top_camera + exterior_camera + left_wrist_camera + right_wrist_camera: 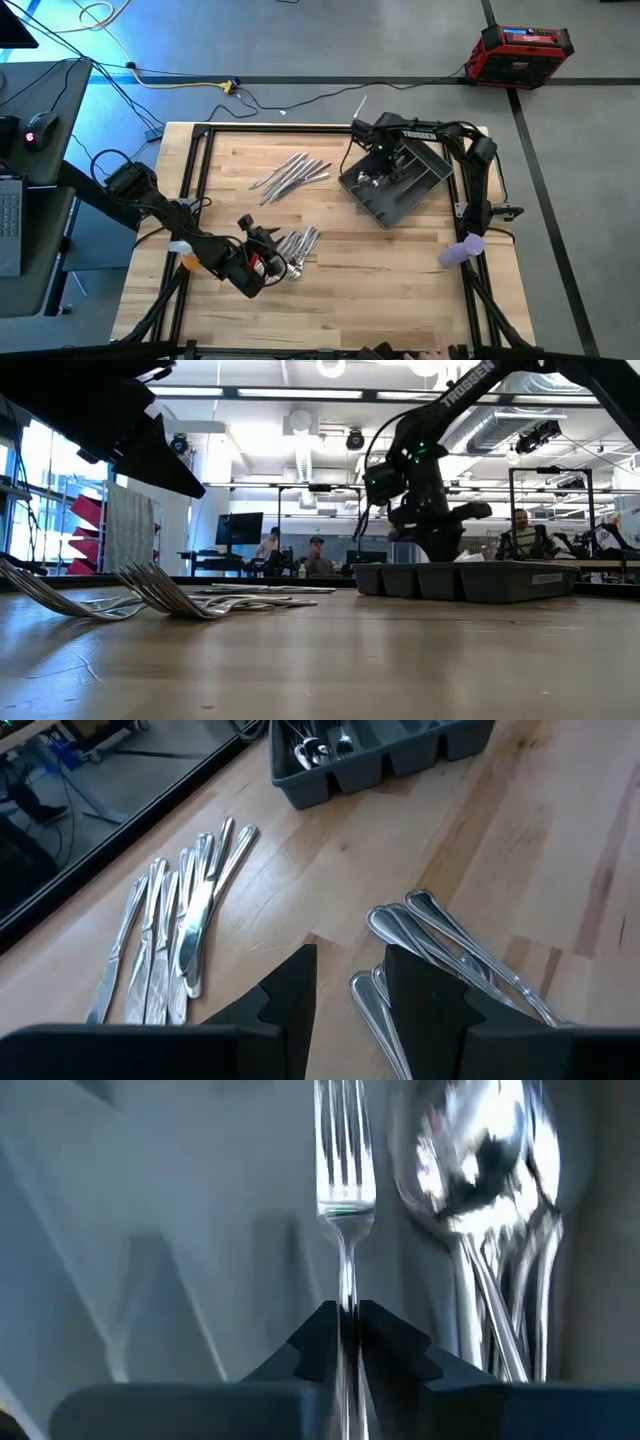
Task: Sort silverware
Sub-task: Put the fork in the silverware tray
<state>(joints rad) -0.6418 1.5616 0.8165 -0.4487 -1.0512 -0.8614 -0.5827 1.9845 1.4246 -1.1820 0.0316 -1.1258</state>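
Observation:
A dark grey compartmented tray (432, 166) sits at the table's far right and holds several spoons (490, 1170). My right gripper (345, 1320) hangs over it, pointing down, shut on a fork (345, 1190) that sits beside the spoons inside a compartment. A pile of forks (300, 243) lies flat on the wood near the table's middle. Several knives (290, 172) lie side by side farther back. My left gripper (350, 975) stands open just left of the fork pile, its fingers short of the handle ends (365, 985), touching nothing. My right gripper pinches the fork's slim handle (345, 1295) between its two fingers, coming from above and pointing down. The fork lies about level, crosswise to the fingers, tines out to one side, in the tray compartment. Whether the tines touch the tray's floor I cannot tell.
Black frame rails (200, 170) edge the tabletop. A purple thing (460, 250) hangs on the right rail. Bare wood lies between the fork pile and the tray (470, 580). People sit in the room beyond the table (315, 560).

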